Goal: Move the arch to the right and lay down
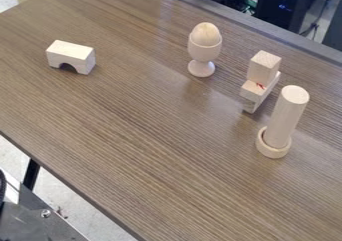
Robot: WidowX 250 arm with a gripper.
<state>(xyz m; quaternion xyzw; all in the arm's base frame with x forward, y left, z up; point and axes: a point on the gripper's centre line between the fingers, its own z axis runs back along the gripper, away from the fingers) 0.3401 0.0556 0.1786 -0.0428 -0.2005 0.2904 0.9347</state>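
Observation:
The pale wooden arch (71, 56) stands on its two feet toward the upper left of the table (153, 155), its curved opening at the bottom of the long side facing the camera. Nothing touches it.
Right of the arch, an egg-shaped piece sits in a wooden cup (204, 49). Farther right, an upright block (264, 66) rests on another wooden piece (254, 91) with a red mark. A tall cylinder (287, 115) stands in a wooden ring (273, 148). The table's near edge runs diagonally at lower left.

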